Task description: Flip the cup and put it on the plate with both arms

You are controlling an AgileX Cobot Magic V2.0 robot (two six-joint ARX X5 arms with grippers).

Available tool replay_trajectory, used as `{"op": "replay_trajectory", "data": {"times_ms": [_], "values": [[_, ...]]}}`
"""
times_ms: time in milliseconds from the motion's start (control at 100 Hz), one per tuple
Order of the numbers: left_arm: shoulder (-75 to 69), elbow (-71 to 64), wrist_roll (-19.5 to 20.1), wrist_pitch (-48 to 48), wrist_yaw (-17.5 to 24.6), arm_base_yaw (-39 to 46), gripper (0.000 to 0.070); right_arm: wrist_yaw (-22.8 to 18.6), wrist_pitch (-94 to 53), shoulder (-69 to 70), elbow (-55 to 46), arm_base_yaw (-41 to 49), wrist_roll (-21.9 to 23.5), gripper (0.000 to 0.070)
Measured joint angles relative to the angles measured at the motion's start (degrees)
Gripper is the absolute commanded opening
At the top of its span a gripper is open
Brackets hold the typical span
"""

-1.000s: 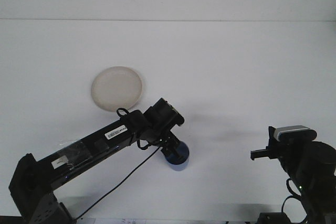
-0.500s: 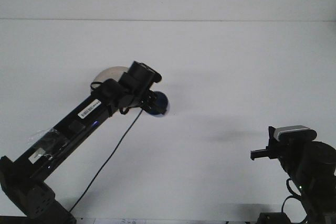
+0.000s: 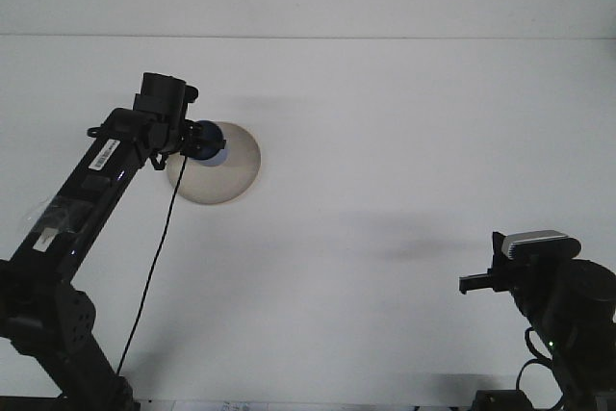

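Left pincer (image 3: 195,141) holds blue cup (image 3: 210,144) over cream plate (image 3: 236,175).

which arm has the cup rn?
The left arm: its gripper holds the blue cup over the plate. The right gripper sits idle, nothing near it.

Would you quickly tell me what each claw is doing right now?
Left claw: closed on the blue cup, over the plate.
Right claw: holding nothing; closed.
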Motion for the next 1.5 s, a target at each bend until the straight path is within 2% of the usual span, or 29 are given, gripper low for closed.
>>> {"op": "replay_trajectory", "data": {"times_ms": [260, 300, 360, 480, 530, 920, 1250, 1500], "values": [[4.55, 0.00, -0.94, 0.74, 0.02, 0.28, 0.0019, -0.02, 0.00, 0.00, 0.00, 0.00, 0.00, 0.0000], [4.66, 0.00, -1.05, 1.18, 0.11, 0.28, 0.0037, -0.02, 0.00, 0.00, 0.00, 0.00, 0.00, 0.0000], [4.66, 0.00, -1.25, 1.57, 0.11, 0.28, 0.0149, -0.02, 0.00, 0.00, 0.00, 0.00, 0.00, 0.0000], [4.70, 0.00, -1.62, 1.86, 0.11, 0.28, 0.0525, -0.02, 0.00, 0.00, 0.00, 0.00, 0.00, 0.0000], [4.70, 0.00, -1.64, 1.84, 0.09, 0.28, 0.0592, -0.02, 0.00, 0.00, 0.00, 0.00, 0.00, 0.0000], [2.91, 4.94, -2.69, 0.50, 3.02, 0.28, 0.0584, -0.02, 0.00, 0.00, 0.00, 0.00, 0.00, 0.0000], [-12.92, 4.24, -5.75, -2.62, 3.02, -0.22, 0.0573, -0.02, 0.00, 0.00, 0.00, 0.00, 0.00, 0.0000], [-28.94, -8.35, -8.24, 2.43, 2.60, -4.35, 0.0573, -0.02, 0.00, 0.00, 0.00, 0.00, 0.00, 0.0000]]}}
